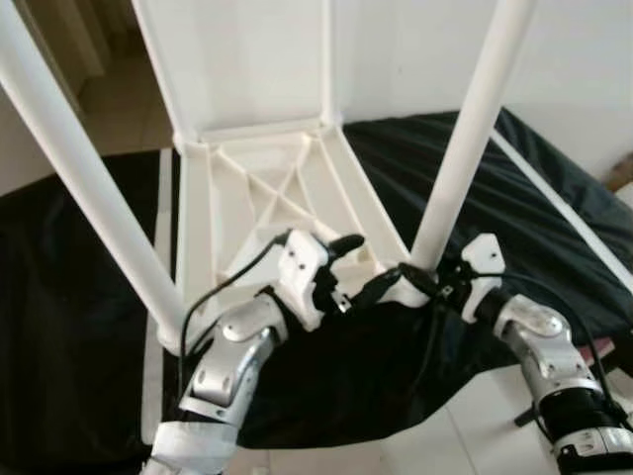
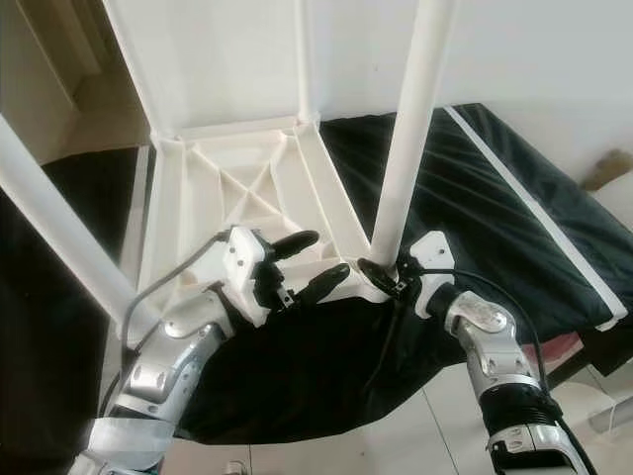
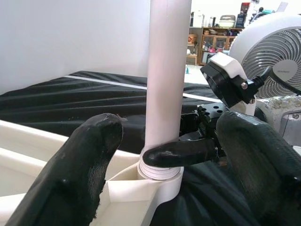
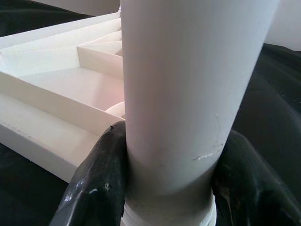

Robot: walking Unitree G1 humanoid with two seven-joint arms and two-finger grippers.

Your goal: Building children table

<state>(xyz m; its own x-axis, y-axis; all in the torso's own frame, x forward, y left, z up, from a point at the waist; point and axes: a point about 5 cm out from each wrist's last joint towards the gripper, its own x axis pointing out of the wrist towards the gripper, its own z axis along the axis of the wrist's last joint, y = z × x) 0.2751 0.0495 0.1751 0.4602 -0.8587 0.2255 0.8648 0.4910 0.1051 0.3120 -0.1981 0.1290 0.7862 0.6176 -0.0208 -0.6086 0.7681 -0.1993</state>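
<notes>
A white plastic children's table [image 1: 194, 228] lies upside down on black cloth, its ribbed underside facing up. A thick white leg [image 1: 465, 148] stands in the near right corner socket [image 3: 160, 181]. My right gripper [image 1: 420, 279] is shut on that leg just above the socket, and the black fingers [image 4: 96, 181] hug both of its sides. My left gripper [image 1: 356, 265] hovers open beside the same corner, a little to its left, holding nothing. Its fingertips [image 3: 89, 165] point at the leg base. Another white leg [image 1: 89, 188] stands in the near left corner.
The black cloth [image 1: 69, 327] covers a low surface and hangs over its front edge above pale floor tiles [image 2: 415, 435]. A white panel [image 1: 247, 59] rises behind the table's far edge. A white fan [image 3: 275, 47] and shelves stand beyond the right arm.
</notes>
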